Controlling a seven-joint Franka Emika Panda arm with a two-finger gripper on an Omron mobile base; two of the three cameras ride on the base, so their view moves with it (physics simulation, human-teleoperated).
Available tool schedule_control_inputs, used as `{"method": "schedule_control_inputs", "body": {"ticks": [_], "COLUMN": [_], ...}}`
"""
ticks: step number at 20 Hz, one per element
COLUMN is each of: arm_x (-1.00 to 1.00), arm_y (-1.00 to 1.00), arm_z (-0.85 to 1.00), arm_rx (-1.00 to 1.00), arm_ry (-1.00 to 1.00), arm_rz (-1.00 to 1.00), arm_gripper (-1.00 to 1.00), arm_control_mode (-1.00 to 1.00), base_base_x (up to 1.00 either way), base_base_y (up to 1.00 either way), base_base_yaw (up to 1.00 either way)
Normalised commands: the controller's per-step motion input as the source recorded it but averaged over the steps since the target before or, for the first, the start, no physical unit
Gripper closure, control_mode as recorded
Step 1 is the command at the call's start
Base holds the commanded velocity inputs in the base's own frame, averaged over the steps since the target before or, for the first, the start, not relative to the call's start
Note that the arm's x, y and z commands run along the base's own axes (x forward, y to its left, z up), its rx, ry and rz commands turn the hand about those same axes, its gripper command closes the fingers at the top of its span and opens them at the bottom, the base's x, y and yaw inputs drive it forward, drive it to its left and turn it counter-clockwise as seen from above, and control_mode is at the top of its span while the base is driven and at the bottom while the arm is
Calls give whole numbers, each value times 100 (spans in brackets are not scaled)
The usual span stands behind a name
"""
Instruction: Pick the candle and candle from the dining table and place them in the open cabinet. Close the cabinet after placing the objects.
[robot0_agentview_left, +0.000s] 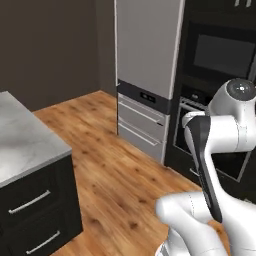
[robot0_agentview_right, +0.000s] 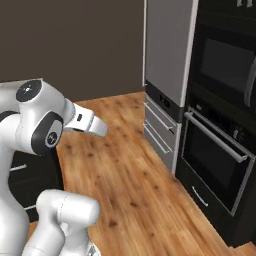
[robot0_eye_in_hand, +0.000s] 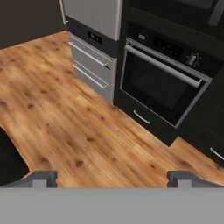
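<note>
Gripper (robot0_eye_in_hand: 112, 178) hangs wide open and empty over the wood floor (robot0_eye_in_hand: 65, 127), facing the built-in oven (robot0_eye_in_hand: 162, 85); marble desk (robot0_agentview_left: 22, 140) lies well to the oven's left, off to the arm's left side; no candles can be made out on its visible corner; the base must likely turn that way first.

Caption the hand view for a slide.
Open gripper hangs over a wood floor, facing a black oven with a bar handle beside a steel fridge with drawers.
</note>
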Motion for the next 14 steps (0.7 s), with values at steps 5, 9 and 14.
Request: {"method": "schedule_control_inputs", "body": {"ticks": [5, 9, 14], "arm_x": [0, 0, 0], "arm_y": [0, 0, 0], "arm_z": [0, 0, 0], "arm_rx": [0, 0, 0], "arm_ry": [0, 0, 0], "arm_rz": [0, 0, 0], "arm_gripper": [-100, -100, -100], "arm_control_mode": [100, 100, 100], "base_base_x": [-29, -25, -20], "base_base_y": [59, 65, 68], "base_base_yaw": [27, 24, 23]}}
